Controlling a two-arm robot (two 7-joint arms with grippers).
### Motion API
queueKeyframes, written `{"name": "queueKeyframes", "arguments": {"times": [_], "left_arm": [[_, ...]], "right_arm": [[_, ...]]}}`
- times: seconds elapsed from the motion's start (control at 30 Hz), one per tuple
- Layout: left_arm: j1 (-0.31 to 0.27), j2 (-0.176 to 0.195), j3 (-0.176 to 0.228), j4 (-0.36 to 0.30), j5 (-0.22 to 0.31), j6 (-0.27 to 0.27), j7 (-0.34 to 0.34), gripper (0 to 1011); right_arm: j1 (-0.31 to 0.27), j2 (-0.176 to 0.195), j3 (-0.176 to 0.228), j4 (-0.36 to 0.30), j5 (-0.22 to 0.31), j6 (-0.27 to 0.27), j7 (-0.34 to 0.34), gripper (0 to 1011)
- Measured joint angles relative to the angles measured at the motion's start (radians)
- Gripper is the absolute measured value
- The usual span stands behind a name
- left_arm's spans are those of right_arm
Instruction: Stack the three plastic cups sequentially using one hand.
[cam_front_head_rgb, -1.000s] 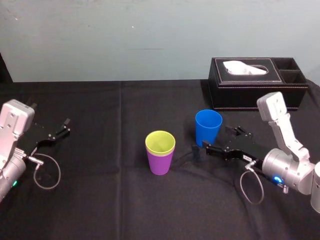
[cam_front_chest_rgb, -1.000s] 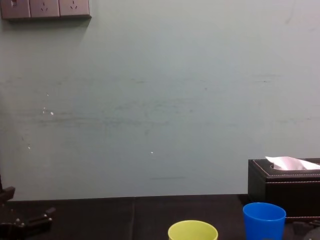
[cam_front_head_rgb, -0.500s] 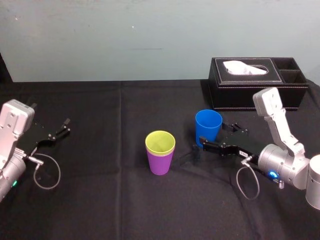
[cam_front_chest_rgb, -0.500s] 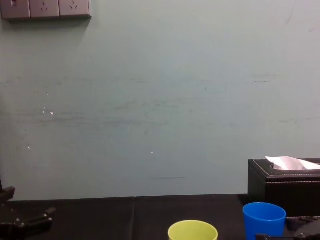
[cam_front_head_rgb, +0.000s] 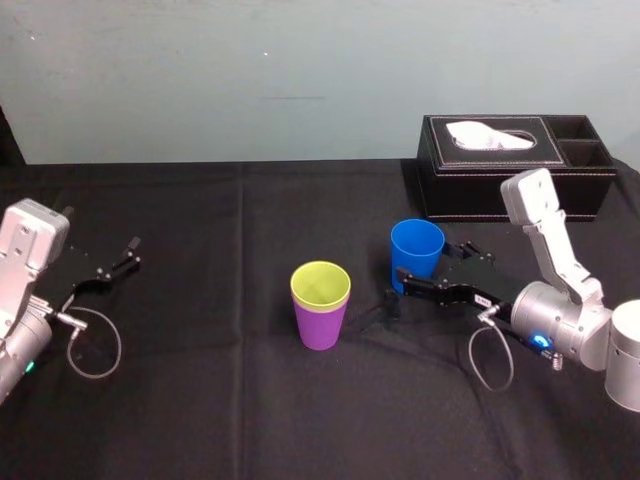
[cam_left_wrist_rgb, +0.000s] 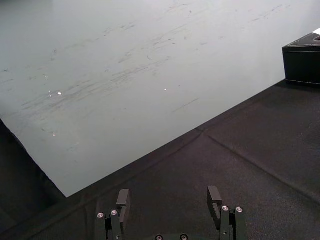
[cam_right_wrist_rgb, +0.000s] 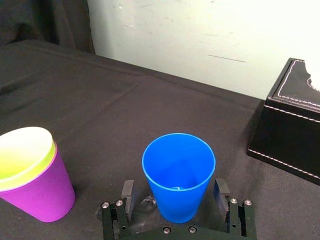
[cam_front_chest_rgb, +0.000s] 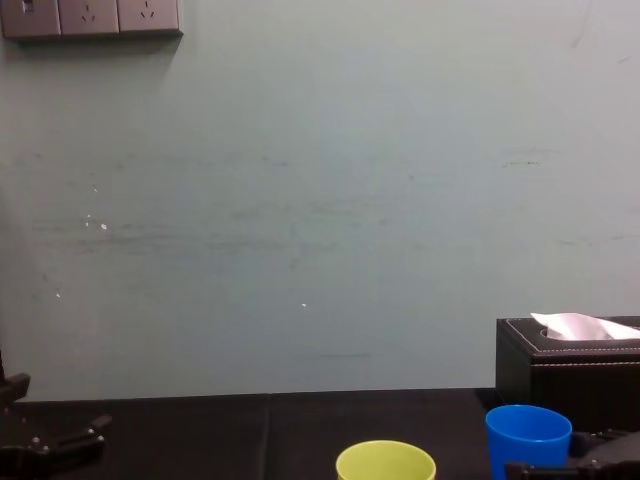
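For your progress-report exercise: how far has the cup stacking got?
Done: the yellow-green cup sits nested in the purple cup. In hand: the right gripper, open, straddles the blue cup, not closed on it. To do: grip it and lift it into the yellow-green cup. The left gripper sits parked, far left.

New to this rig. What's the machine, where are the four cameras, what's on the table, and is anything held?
It is a two-armed robot, and each arm ends in a black two-fingered tool. One picture looks down from its head and one looks forward from its chest. The other two come from a camera on each wrist, looking past that arm's fingers.

On the black-clothed table stand a blue cup and a yellow-green cup nested inside a purple cup. A black tissue box sits at the back right.

The right tool is open, with a finger on either side of the blue cup but not closed on it. The left tool sits open at the far left, parked. Nothing is held.
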Motion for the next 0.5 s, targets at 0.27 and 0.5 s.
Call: {"name": "queueKeyframes", "arguments": {"times": [0.27, 0.5], "left_arm": [[0.0, 0.0, 0.0, 0.0, 0.0, 0.0, 0.0, 1010], [0.0, 0.0, 0.0, 0.0, 0.0, 0.0, 0.0, 1010]], "right_arm": [[0.014, -0.007, -0.006, 0.022, -0.004, 0.0, 0.001, 1003], [0.022, -0.012, -0.011, 0.034, -0.009, -0.001, 0.004, 1003]]}}
